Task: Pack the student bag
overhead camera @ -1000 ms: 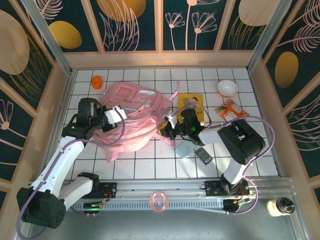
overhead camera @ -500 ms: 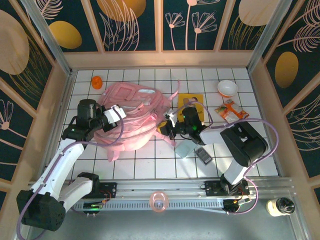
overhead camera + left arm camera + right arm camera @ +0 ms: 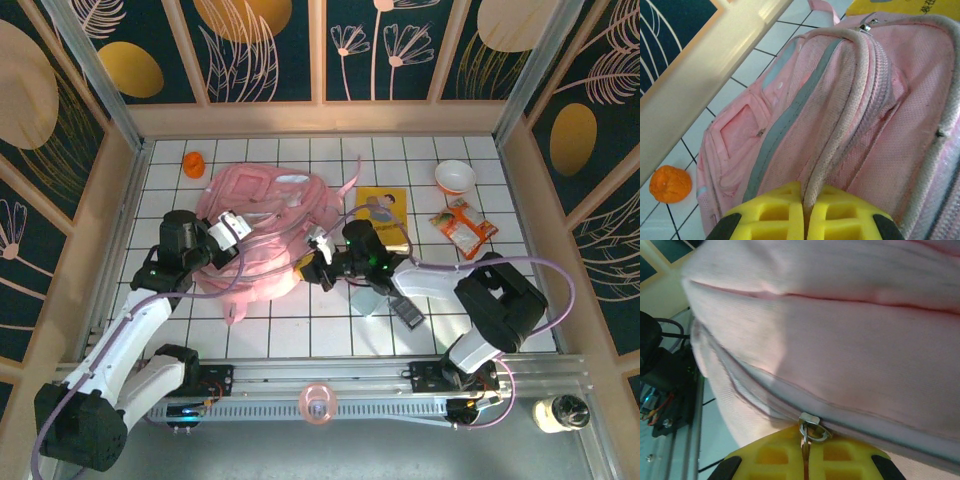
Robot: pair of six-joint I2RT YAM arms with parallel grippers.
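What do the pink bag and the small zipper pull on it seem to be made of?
The large soft pink backpack looks like matte woven fabric: fine mesh texture and folds show. The small silvery zipper pull seems shiny metal, since it glints, though plated plastic is possible.

White tiled tabletop [image 3: 300,330] with small orange ball [image 3: 194,163], flat yellow book [image 3: 385,205], round white bowl [image 3: 455,177], orange snack packet [image 3: 463,225].
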